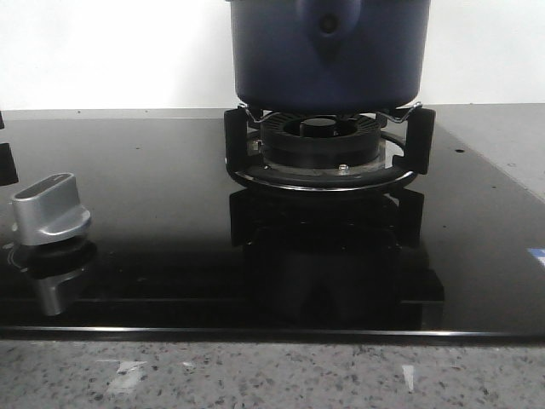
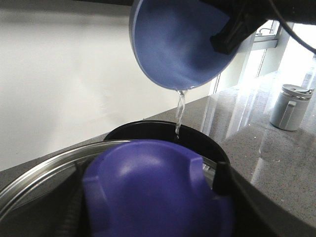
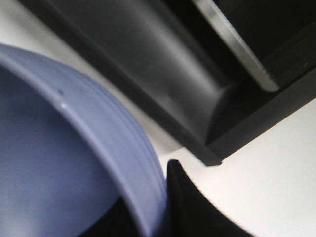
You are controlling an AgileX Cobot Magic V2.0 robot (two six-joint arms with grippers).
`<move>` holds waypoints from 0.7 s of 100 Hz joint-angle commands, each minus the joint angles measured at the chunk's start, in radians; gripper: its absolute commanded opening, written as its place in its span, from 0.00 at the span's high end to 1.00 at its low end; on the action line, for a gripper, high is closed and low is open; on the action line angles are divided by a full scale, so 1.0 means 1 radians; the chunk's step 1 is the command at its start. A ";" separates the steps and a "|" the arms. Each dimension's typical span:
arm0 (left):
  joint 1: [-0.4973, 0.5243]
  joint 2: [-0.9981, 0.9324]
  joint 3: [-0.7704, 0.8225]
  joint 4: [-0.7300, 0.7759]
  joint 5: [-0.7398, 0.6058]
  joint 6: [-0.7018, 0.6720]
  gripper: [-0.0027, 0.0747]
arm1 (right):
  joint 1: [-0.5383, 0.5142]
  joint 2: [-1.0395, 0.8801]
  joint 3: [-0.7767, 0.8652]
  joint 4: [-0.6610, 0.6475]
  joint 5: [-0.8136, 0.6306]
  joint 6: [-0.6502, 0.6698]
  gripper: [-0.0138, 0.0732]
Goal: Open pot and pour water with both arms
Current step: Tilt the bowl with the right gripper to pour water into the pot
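The dark navy pot (image 1: 328, 51) stands on the gas burner (image 1: 319, 141), its pointed handle bracket (image 1: 335, 30) facing me. No gripper shows in the front view. In the left wrist view my left gripper (image 2: 148, 195) is shut on the lid's purple-blue knob (image 2: 153, 187) and holds the steel-rimmed lid (image 2: 39, 175) off to the side of the pot's open black mouth (image 2: 202, 140). My right gripper (image 2: 232, 34) is shut on the rim of a brighter-blue bowl (image 2: 177, 44), tilted above the pot. A thin stream of water (image 2: 179, 111) falls into the pot. The right wrist view shows the bowl rim (image 3: 113, 143) pinched in that gripper (image 3: 150, 212).
A silver stove knob (image 1: 51, 209) stands at the front left of the black glass hob (image 1: 170, 213). A grey lidded canister (image 2: 289, 106) sits on the speckled counter beyond the pot. A dark blurred body with a steel strip (image 3: 232, 44) crosses the right wrist view.
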 commanded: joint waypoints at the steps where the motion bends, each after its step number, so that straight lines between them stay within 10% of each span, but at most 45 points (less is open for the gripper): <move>1: 0.005 -0.026 -0.031 -0.082 0.016 0.002 0.64 | 0.026 -0.038 -0.026 -0.165 -0.042 0.012 0.89; 39: 0.005 -0.026 -0.031 -0.082 0.015 0.004 0.64 | 0.083 -0.038 -0.026 -0.264 0.004 0.012 0.89; 70: 0.005 -0.026 -0.031 -0.082 0.015 0.004 0.64 | -0.034 -0.120 -0.026 0.285 0.188 0.109 0.90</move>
